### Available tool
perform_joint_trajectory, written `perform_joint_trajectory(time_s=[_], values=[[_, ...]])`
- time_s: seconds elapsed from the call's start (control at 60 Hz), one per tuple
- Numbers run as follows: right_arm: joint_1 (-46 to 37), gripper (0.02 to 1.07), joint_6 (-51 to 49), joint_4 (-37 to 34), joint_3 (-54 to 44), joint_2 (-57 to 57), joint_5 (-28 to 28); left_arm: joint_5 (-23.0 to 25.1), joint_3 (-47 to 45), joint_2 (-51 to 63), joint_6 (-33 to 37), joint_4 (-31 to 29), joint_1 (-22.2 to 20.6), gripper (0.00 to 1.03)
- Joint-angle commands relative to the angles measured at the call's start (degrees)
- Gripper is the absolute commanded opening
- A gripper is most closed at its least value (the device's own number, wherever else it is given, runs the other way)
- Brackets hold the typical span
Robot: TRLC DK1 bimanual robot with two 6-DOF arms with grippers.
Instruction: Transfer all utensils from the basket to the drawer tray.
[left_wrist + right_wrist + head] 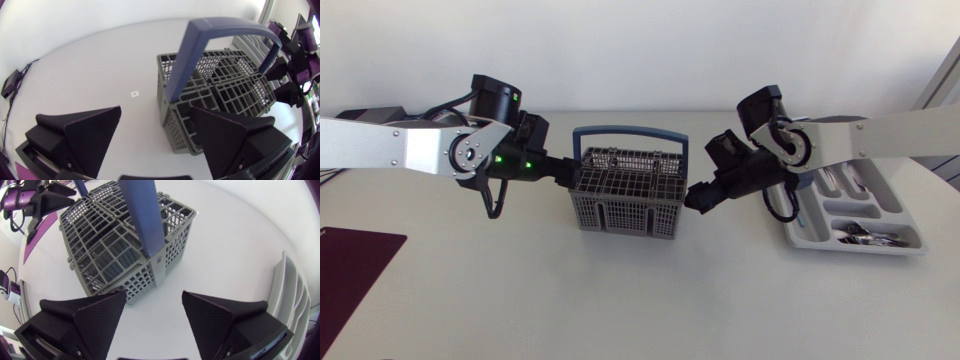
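The grey plastic basket (620,215) with a blue handle (625,130) stands mid-table. I see no utensils in its compartments (225,85) (100,240). My left gripper (570,178) is at its left end, open; in the left wrist view (157,137) the basket's near corner stands between the fingers, with one finger (230,135) over the wall. My right gripper (698,195) hangs open by the basket's right end (152,315), with only bare table between its fingers. The grey drawer tray (820,238) at the right holds utensils (870,235).
A dark purple mat (350,270) lies at the front left corner. The tray's rim (295,300) runs beside my right gripper. My right gripper (285,80) shows beyond the basket in the left wrist view. A small white marker (134,94) sits on the table.
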Motion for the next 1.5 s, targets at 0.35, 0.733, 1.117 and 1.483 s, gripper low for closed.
perform_joint_trajectory(time_s=[0.35, 0.733, 1.117, 1.483], values=[[-0.43, 0.83, 1.74, 0.67, -1.02, -1.71, 2.89, 0.63, -4.79, -3.99, -0.02, -2.19, -1.28, 0.95], [-0.69, 0.83, 1.48, 0.41, -2.43, -3.29, 2.89, 1.07, -6.02, -5.13, 0.16, -3.59, -2.6, 0.95], [-1.13, 0.84, -1.33, -2.14, -5.16, -10.06, 1.92, 3.35, -6.9, -6.19, -0.02, -5.18, -2.87, 0.95], [1.07, 0.85, -2.74, -3.9, -6.65, -14.1, 1.4, 5.28, -7.16, -9.18, 0.16, -7.2, -2.78, 0.95]])
